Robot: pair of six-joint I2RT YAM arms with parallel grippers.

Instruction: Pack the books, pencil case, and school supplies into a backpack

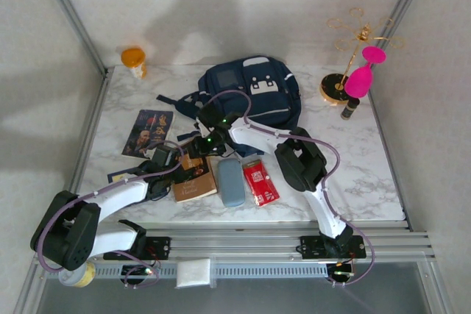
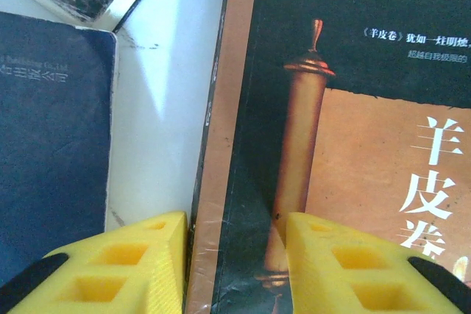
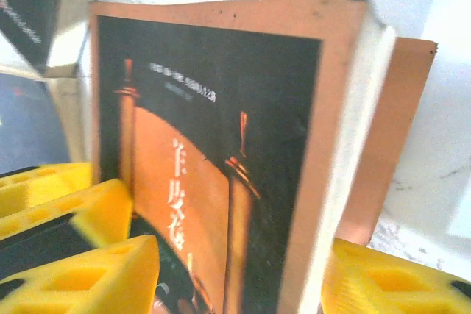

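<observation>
The tan book (image 3: 221,159) was straddled by both the left gripper (image 2: 235,270) and right gripper (image 3: 235,277), jaws part-open, grip unconfirmed, presumably for lifting toward the backpack (image 1: 254,93) at twelve o'clock.

An orange pill bottle (image 1: 134,60), gold jewellery stand (image 1: 352,56) with pink goblet (image 1: 362,77), marble table (image 1: 368,174)

top: high behind arm bases, looking down over whole table (image 1: 353,174) | left wrist: very close, straight down on tan book (image 2: 346,145) | right wrist: close, seemingly low, blurred, same book (image 3: 221,152) | shared: book
</observation>
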